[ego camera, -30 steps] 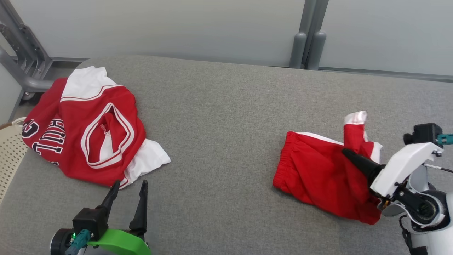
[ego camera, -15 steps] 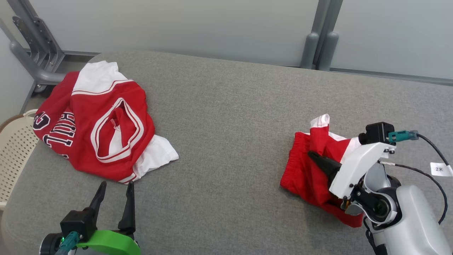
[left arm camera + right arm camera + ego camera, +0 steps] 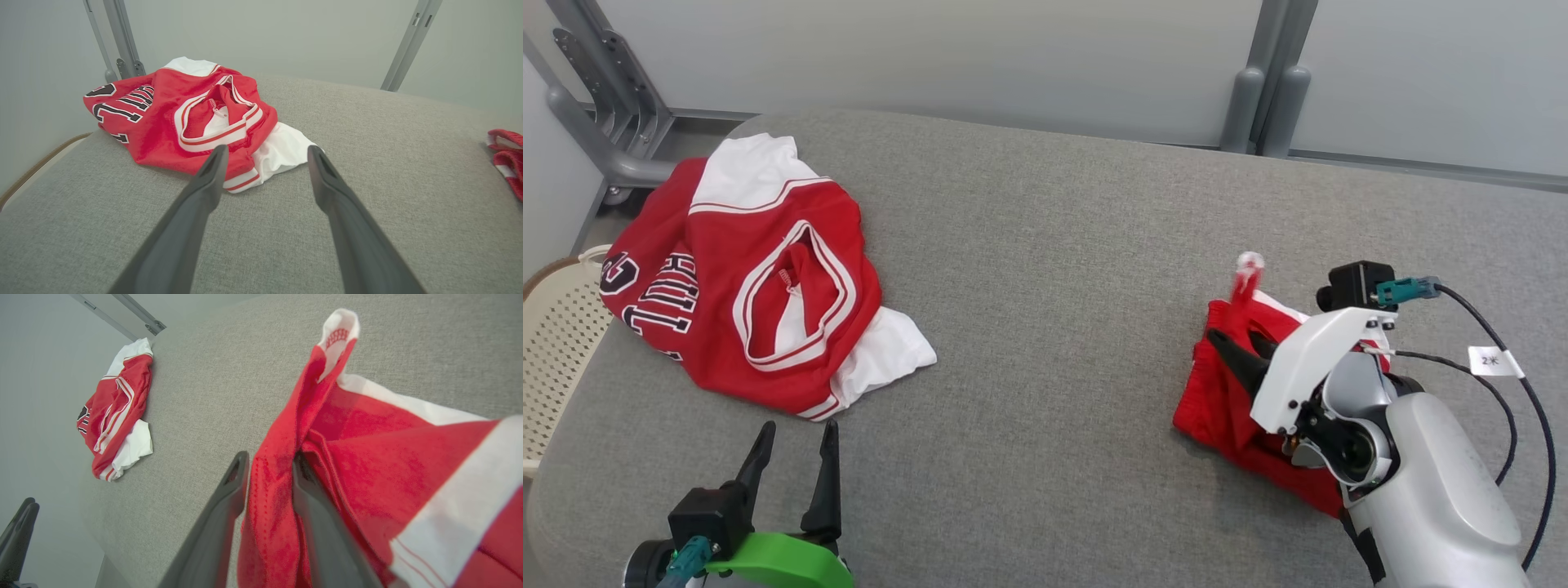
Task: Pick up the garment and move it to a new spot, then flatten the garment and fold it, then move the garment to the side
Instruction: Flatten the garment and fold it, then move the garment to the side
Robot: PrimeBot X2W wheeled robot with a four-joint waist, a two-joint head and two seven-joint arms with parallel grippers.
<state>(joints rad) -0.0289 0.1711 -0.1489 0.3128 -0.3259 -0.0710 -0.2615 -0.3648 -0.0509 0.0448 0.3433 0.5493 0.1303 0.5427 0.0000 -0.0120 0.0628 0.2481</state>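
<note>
Left hand (image 3: 798,425) is spread wide, idle by the crumpled red-and-white jersey (image 3: 727,278) on the grey fabric desk (image 3: 1045,245). Over right, the red shorts with white trim (image 3: 1217,400) sit bunched, one fold between the right hand (image 3: 1233,336)'s slightly parted fingers, and I can't tell if it's really gripping. I'd pinch the corners and pull them flat.

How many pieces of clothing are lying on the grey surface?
2. The red and white jersey lies at the left of the grey surface; the red shorts lie at the right, one fold inside the right gripper. More could be hidden under them.
</note>
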